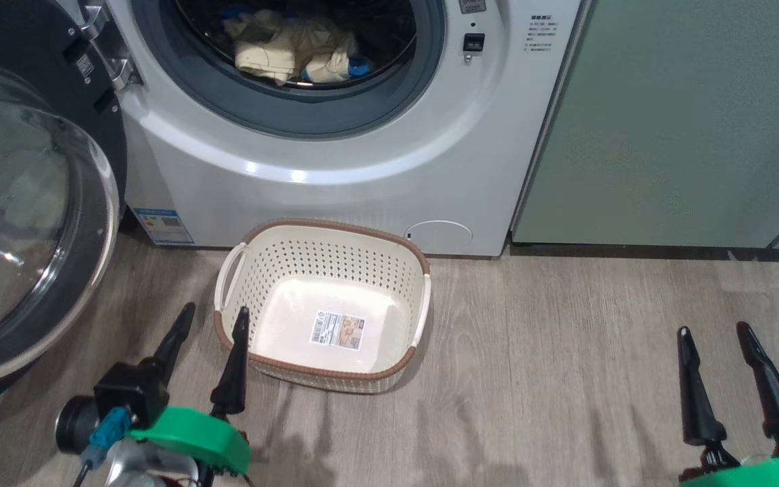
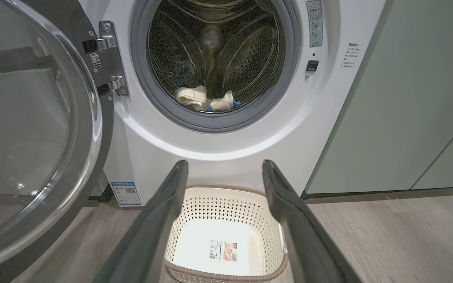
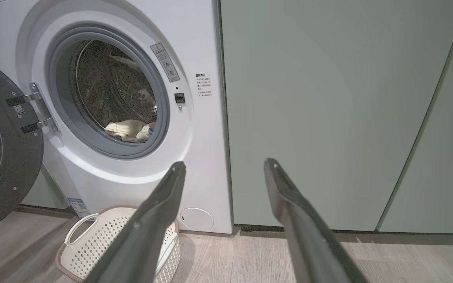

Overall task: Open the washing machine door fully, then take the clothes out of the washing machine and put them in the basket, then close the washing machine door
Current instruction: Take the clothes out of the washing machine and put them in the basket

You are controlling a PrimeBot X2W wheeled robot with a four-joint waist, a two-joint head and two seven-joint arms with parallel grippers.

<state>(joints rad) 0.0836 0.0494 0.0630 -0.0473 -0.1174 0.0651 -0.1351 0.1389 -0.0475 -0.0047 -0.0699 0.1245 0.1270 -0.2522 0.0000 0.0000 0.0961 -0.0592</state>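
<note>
The left gripper and right gripper both stand spread and empty, at 7 and 5 o'clock of the head view. The basket, empty, sits just beside the left gripper, at its 2 o'clock. The clothes lie inside the washer, well beyond at 12 o'clock. The door, at 9 o'clock, looks fully open; unloading and closing remain.

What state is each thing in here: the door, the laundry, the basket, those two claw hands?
washing machine door: swung wide open.
clothes: heaped inside the washing machine.
basket: upright on the floor, empty.
left gripper: open, holding nothing.
right gripper: open, holding nothing.
</note>
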